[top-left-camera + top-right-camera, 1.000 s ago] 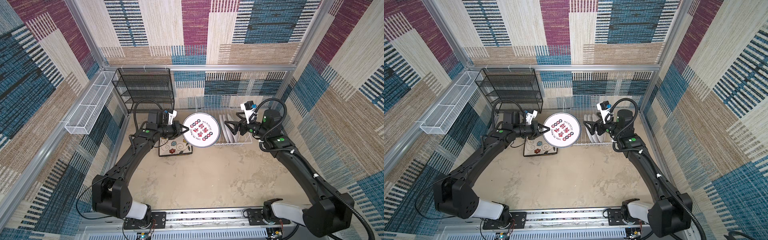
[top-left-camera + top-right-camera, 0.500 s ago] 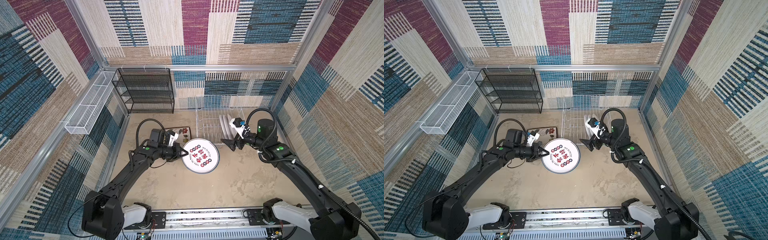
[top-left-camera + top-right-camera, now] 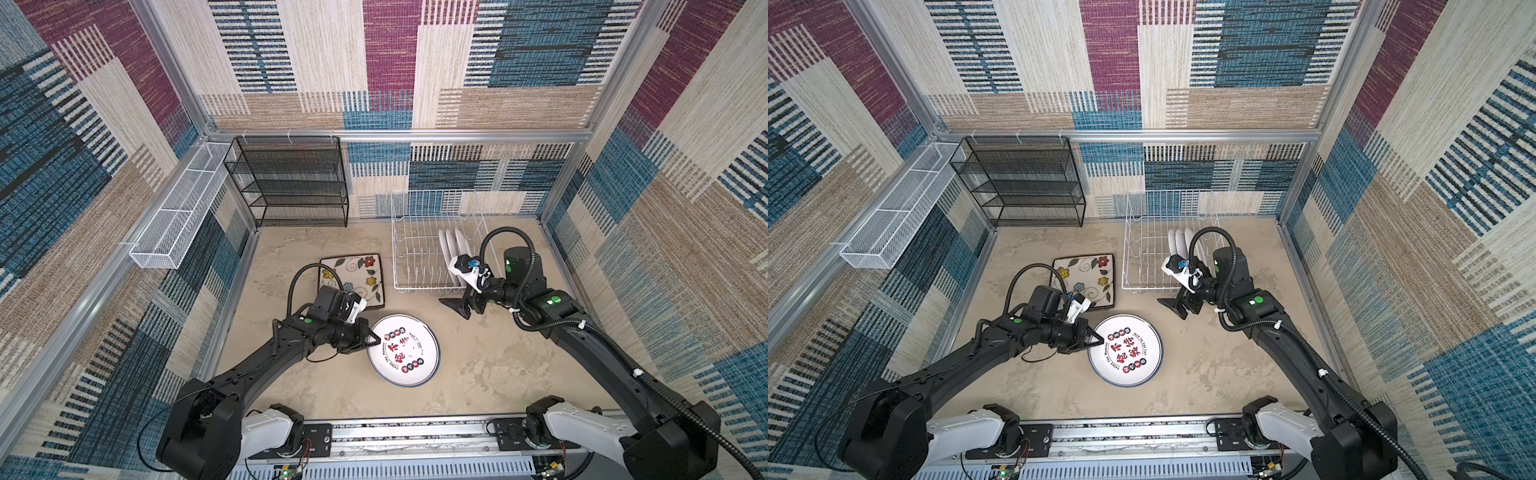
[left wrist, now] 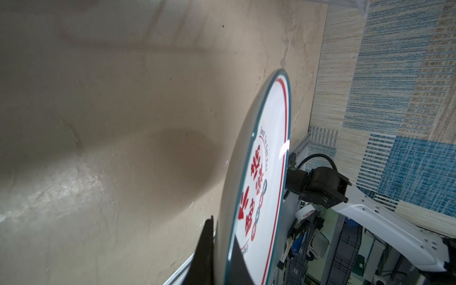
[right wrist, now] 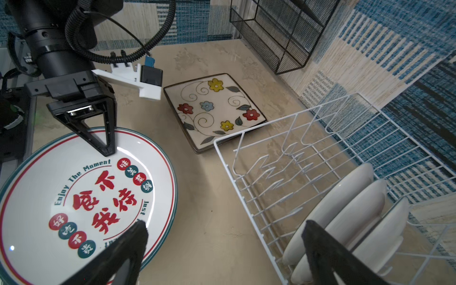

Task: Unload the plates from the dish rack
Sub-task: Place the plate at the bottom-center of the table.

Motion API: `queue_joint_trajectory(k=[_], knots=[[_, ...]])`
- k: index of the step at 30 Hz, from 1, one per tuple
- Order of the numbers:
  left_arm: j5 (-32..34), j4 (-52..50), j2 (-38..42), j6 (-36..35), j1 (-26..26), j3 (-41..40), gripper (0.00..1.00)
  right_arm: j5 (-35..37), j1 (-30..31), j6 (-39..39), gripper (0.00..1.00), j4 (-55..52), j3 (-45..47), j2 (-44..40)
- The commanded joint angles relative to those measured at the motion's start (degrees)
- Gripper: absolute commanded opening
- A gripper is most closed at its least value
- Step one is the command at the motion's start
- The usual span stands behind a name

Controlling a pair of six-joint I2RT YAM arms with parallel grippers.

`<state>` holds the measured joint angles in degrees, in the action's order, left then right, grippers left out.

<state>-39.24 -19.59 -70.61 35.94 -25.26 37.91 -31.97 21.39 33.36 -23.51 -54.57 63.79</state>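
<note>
Near the front edge of the counter [image 3: 478, 374], about midway along it, the left fingers [image 3: 376, 340] are clamping shut on the rim of a round plate [image 3: 405, 357], one finger over its face and one under. Gripping at the rim is probably letting the plate be laid face up without the fingers getting trapped beneath. It is sitting low, and I cannot tell whether it is touching the counter. It is showing a glossy white face with a teal rim, a thin red ring and red characters in the centre.

Further back, the right fingers [image 3: 457, 307] are hanging fully spread and empty just in front of the rack [image 3: 415, 287], probably lining up for the next plate. Left of the rack, square plates [image 3: 353, 276] are lying stacked face up, cream with coloured flowers and dark edges. In the rack, right of the middle, three white plates [image 3: 453, 249] are standing on edge between the tines, waiting to come out.
</note>
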Motion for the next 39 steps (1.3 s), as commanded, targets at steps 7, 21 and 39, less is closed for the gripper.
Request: queue_joint_trajectory(k=[7,21,39], knots=[[1.3,19.0,-5.1,4.0,-1.1,-5.0,0.00,-0.9,2.2,6.8,1.00,-8.4,0.6,1.1],[-0.4,22.5,-13.6,3.2,-1.6,-6.9,0.00,1.1,4.7,8.1,1.00,-8.6,1.7,3.7],[2.4,18.1,-17.4,3.1,-1.6,-5.1,0.46,5.8,5.1,7.8,1.00,-4.9,2.3,5.3]])
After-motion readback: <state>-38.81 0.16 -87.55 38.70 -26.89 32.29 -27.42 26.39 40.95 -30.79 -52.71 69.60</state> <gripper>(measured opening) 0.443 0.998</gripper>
